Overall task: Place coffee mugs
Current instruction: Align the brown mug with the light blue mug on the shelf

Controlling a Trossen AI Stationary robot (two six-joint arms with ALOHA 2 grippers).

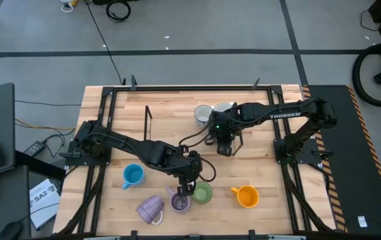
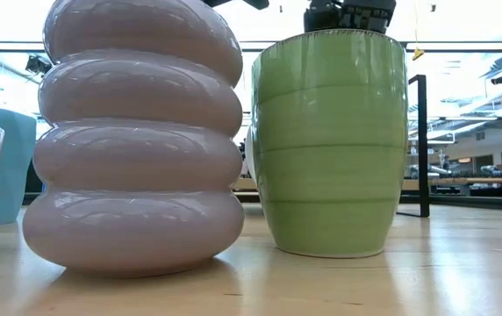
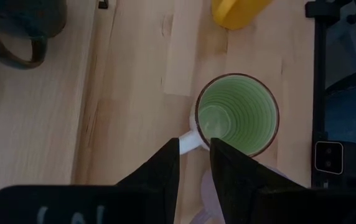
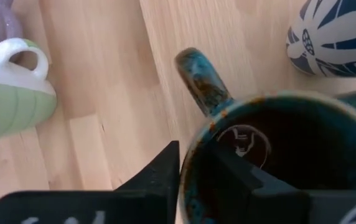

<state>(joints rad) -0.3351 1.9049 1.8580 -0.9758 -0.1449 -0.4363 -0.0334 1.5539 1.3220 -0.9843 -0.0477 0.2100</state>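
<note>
A green mug (image 3: 237,115) with a white handle (image 3: 189,142) stands upright on the wooden table (image 1: 277,200), near its front edge. My left gripper (image 3: 193,163) hangs above that handle, open by a narrow gap. In the right wrist view the handle (image 4: 25,55) stands free of any finger. Toward the far side, my right gripper (image 4: 196,168) is shut on a dark brown-teal glazed mug (image 4: 277,143), also in the left wrist view (image 3: 16,31). My right gripper has the dark mug's rim (image 4: 187,155) just beside its handle (image 4: 200,81). One finger (image 4: 246,177) is inside the mug and the other (image 4: 156,171) outside. The fingers come from above, pointing steeply down. The mug sits mouth up; whether its base is on the table I cannot tell.
Near the front edge are a blue mug (image 1: 132,175), a ribbed lilac mug (image 1: 150,209), a second lilac mug (image 1: 179,202) beside the green one, and an orange mug (image 1: 246,196). A white mug with blue pattern (image 1: 203,115) and a pale mug (image 1: 222,108) stand at the far side.
</note>
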